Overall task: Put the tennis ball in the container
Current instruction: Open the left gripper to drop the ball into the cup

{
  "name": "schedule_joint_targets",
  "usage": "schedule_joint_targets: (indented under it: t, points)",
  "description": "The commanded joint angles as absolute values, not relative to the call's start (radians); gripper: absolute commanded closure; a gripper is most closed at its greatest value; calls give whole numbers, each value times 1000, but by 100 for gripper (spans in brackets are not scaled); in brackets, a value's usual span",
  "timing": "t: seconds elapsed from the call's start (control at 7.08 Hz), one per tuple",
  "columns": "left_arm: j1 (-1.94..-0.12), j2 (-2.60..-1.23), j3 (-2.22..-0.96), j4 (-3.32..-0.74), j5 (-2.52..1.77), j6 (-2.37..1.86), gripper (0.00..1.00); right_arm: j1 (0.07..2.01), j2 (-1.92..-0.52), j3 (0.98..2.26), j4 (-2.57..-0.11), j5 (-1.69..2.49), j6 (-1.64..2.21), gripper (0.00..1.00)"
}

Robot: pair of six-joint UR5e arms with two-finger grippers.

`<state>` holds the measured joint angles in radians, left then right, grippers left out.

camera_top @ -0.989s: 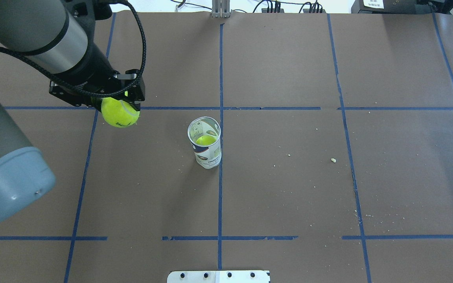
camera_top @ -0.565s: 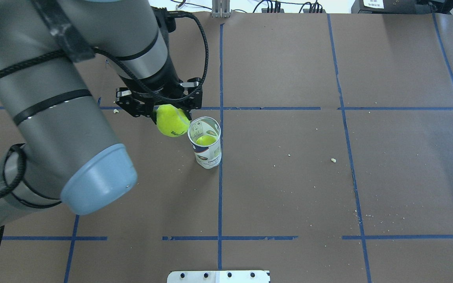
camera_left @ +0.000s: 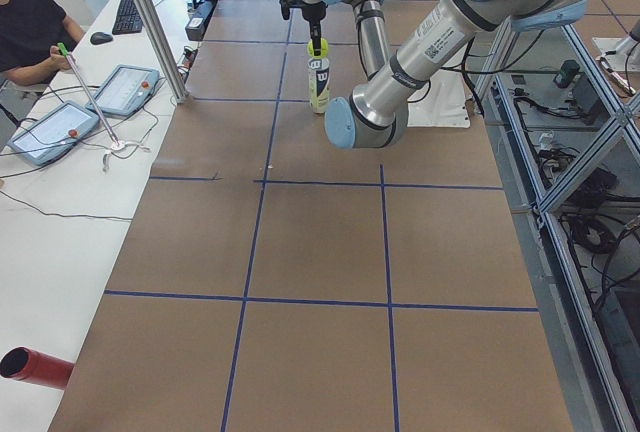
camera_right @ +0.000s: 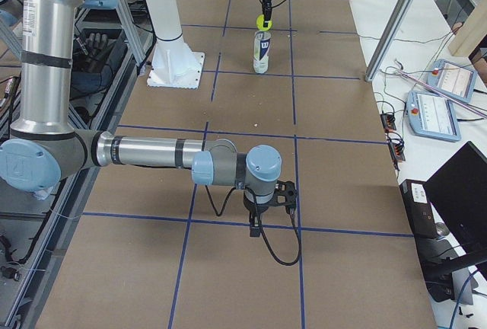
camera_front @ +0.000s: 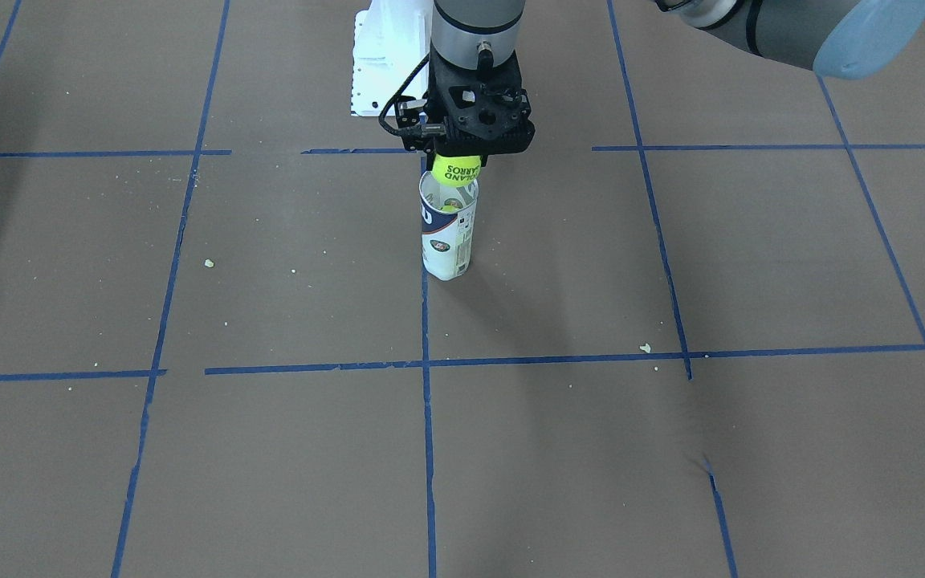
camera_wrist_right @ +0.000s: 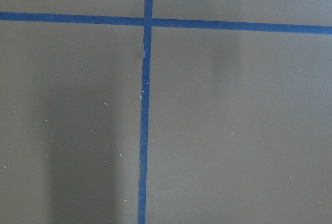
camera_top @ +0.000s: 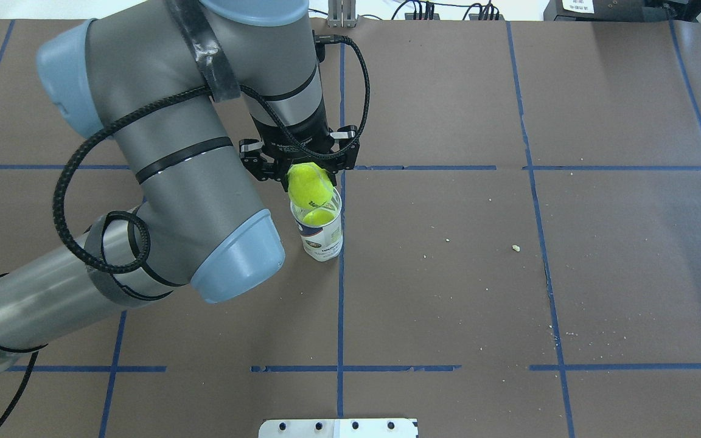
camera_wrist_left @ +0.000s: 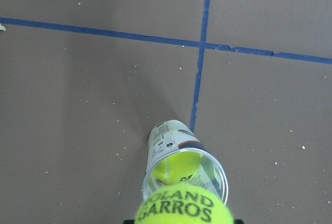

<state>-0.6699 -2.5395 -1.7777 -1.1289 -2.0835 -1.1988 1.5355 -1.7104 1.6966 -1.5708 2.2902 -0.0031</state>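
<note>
The tennis ball (camera_top: 309,188) hung just over the open mouth of the upright container (camera_top: 324,236), pinched in the left gripper (camera_top: 306,175), apparently lined up so that letting go would drop it onto the other ball (camera_top: 319,217) inside; whether the right gripper (camera_right: 257,230) was open could not be told.

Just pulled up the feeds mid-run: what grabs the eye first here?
The bright tennis ball, lettered ROLAND GARROS, is clamped in the left gripper right over the open mouth of the container, which stands upright beside a blue tape line near the table's middle. Next comes a second ball already sitting inside the tube. The right gripper hangs low over the brown paper, well away toward the robot's right end.
</note>
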Motion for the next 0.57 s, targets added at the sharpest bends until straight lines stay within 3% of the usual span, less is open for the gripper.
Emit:
schedule_joint_targets:
  t: [0.0, 0.14, 0.28, 0.42]
  points:
    - [-666, -2536, -1746, -1166, -2083, -1200, 100, 1536, -1710, 1697, -1571, 2290, -3, 0]
    - [-666, -2536, -1746, -1164, -2083, -1200, 100, 1536, -1710, 1697, -1571, 2290, -3, 0]
    - [-666, -2531, -1747, -1166, -2083, -1195, 34, 1536, -1710, 1697, -1571, 2290, -3, 0]
    - [-664, -2514, -1765, -1169, -2083, -1190, 0, 1536, -1710, 1697, -1571, 2290, -3, 0]
